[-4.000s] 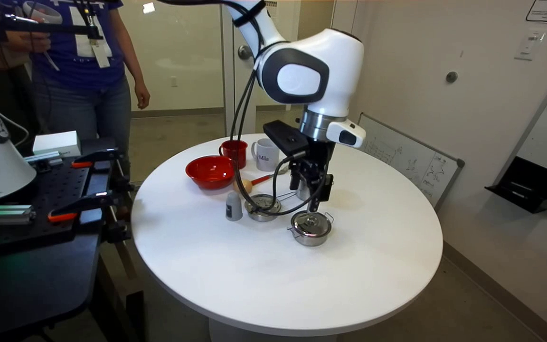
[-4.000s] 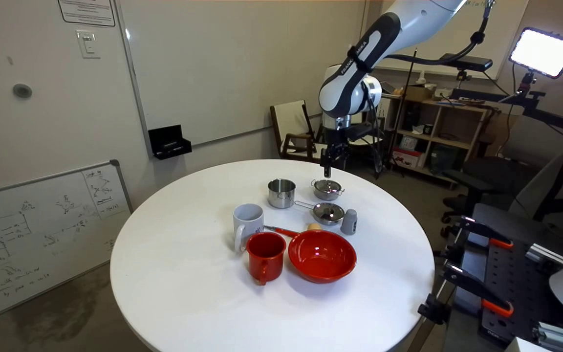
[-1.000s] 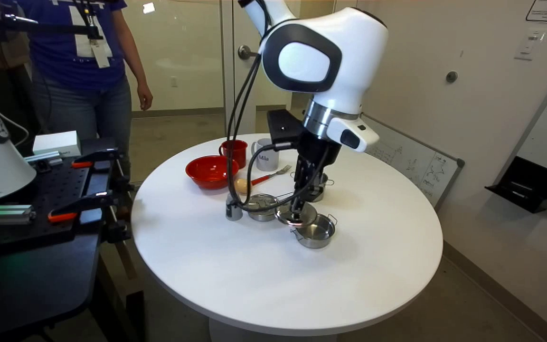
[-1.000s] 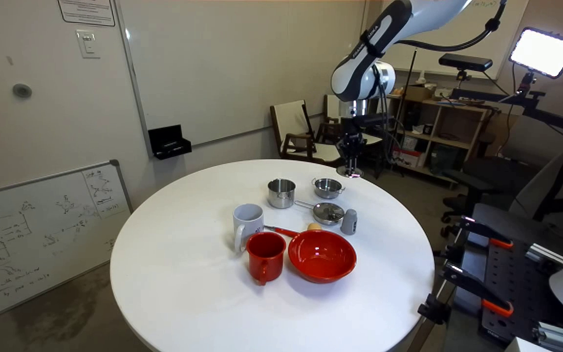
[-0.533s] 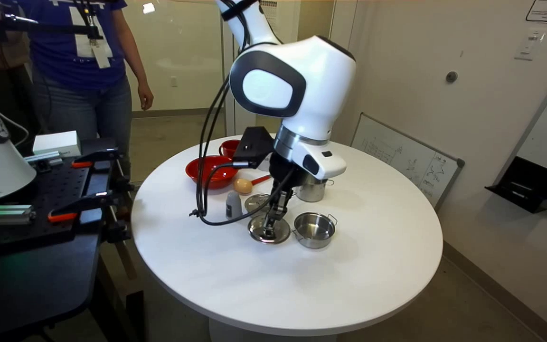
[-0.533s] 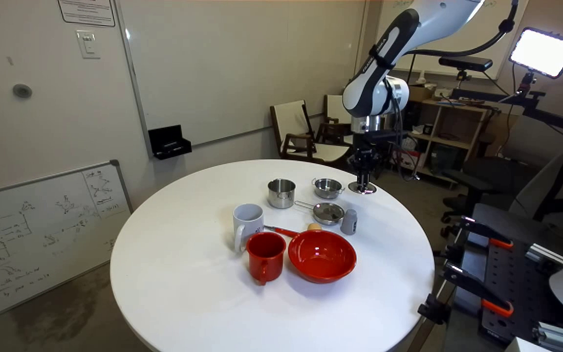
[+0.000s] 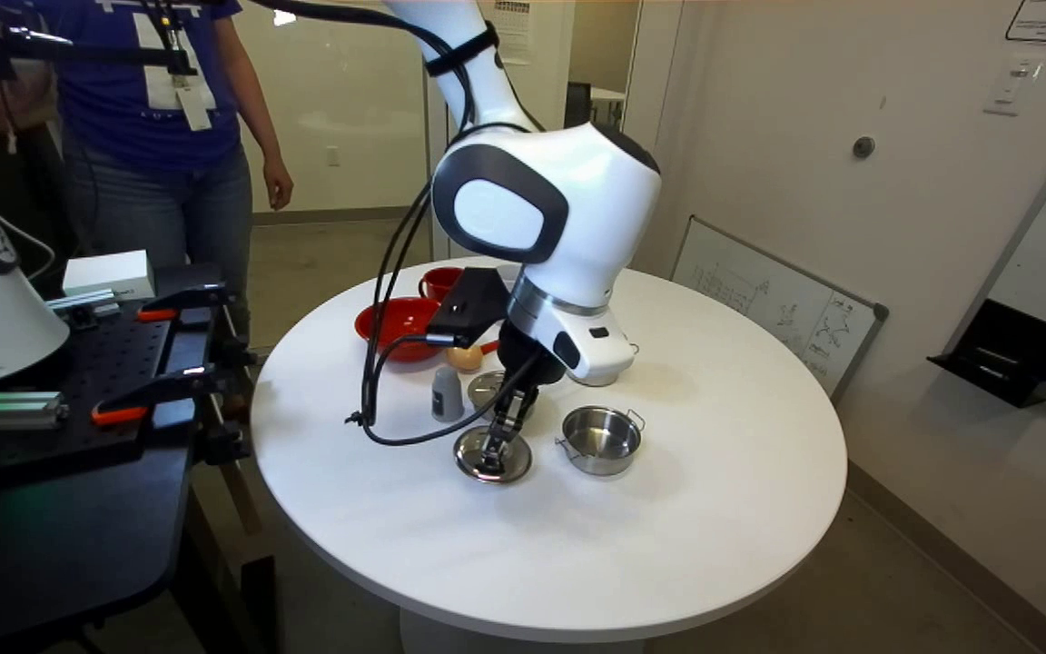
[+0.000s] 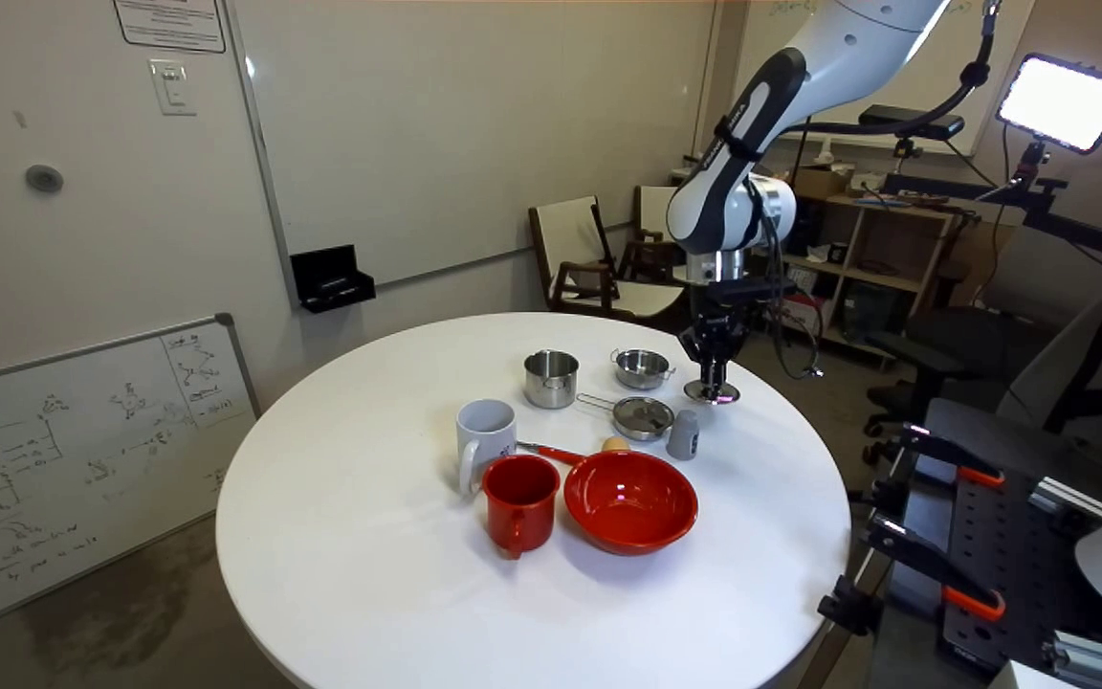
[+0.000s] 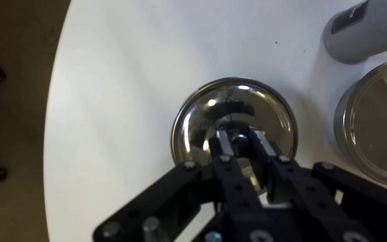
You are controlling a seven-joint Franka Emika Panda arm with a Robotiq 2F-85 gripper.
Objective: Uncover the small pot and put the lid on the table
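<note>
The small pot (image 7: 603,465) stands uncovered on the white table (image 7: 632,563), its shiny inside showing in both exterior views. Beside it, the round steel lid (image 7: 470,454) is level and just over or on the tabletop; whether it touches I cannot tell. My gripper (image 7: 492,460) points down at the lid's centre. In the wrist view the gripper (image 9: 238,135) has the lid's small knob (image 9: 239,137) between its fingertips, shut on it. The lid (image 9: 197,111) spreads out below the fingers, which cover its near part.
Close to the lid are a covered steel pan (image 8: 644,421) and a grey shaker (image 9: 364,37). A taller steel pot (image 8: 551,388), a red bowl (image 8: 608,498), a red mug (image 8: 522,507), a white mug (image 8: 485,445) and a red-handled fork (image 8: 561,454) stand further off.
Four seconds ago the lid sat on the small pot with the gripper above. Since then the gripper has carried it off sideways; over the last half second it has come lower, further from the pot.
</note>
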